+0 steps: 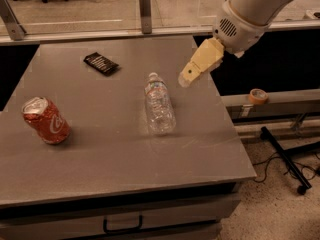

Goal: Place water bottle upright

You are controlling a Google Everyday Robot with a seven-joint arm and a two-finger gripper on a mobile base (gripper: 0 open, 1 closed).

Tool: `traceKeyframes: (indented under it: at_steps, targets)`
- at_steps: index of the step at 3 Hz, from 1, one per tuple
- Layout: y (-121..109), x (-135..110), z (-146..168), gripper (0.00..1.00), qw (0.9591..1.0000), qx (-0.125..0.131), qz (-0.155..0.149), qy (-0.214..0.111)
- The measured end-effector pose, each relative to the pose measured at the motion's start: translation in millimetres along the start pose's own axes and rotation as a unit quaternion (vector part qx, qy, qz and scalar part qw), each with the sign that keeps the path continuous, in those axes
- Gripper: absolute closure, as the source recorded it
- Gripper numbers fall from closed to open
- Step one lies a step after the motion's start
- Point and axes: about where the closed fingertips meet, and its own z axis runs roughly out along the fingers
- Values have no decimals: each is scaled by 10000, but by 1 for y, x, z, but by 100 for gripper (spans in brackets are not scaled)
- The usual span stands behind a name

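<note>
The water bottle (159, 104) lies on its side near the middle of the grey table (100, 154), its white cap pointing toward the far edge. It is clear and ribbed with a thin label band near the neck. My gripper (189, 76), with tan fingers on a white arm, hangs in the air above the table's right part, just right of the bottle's cap end and not touching it. It holds nothing.
A dented red soda can (46, 120) stands at the table's left. A small black packet (101, 63) lies at the back. A roll of tape (258, 95) sits on a ledge to the right. The table's right edge drops to the floor with a black stand and cables.
</note>
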Motion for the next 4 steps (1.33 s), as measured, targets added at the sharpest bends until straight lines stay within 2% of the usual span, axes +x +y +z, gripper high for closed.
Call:
traceKeyframes:
  at_steps: [1, 2, 3, 4]
  targets:
    - [11, -11, 31, 0, 9970, -126, 762, 40]
    - [15, -22, 66, 0, 9898, 58, 1415, 177]
    - [24, -35, 93, 0, 9779, 198, 2050, 358]
    - [32, -50, 110, 0, 9673, 268, 2478, 470]
